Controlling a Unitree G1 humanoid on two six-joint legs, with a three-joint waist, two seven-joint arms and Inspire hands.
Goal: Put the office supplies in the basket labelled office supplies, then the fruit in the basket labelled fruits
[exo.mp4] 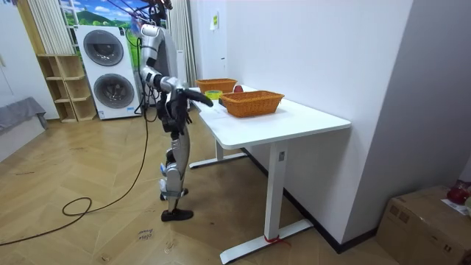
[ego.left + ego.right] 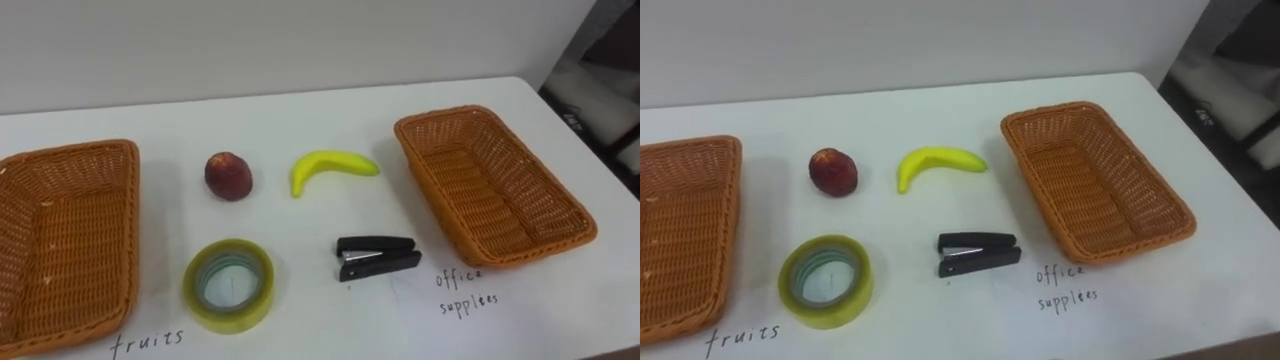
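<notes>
White table: peach, banana, tape, stapler; fruits basket left; supplies basket right.

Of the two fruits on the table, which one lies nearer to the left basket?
The dark red round fruit; the yellow banana lies to its right, farther from the left basket.
</notes>
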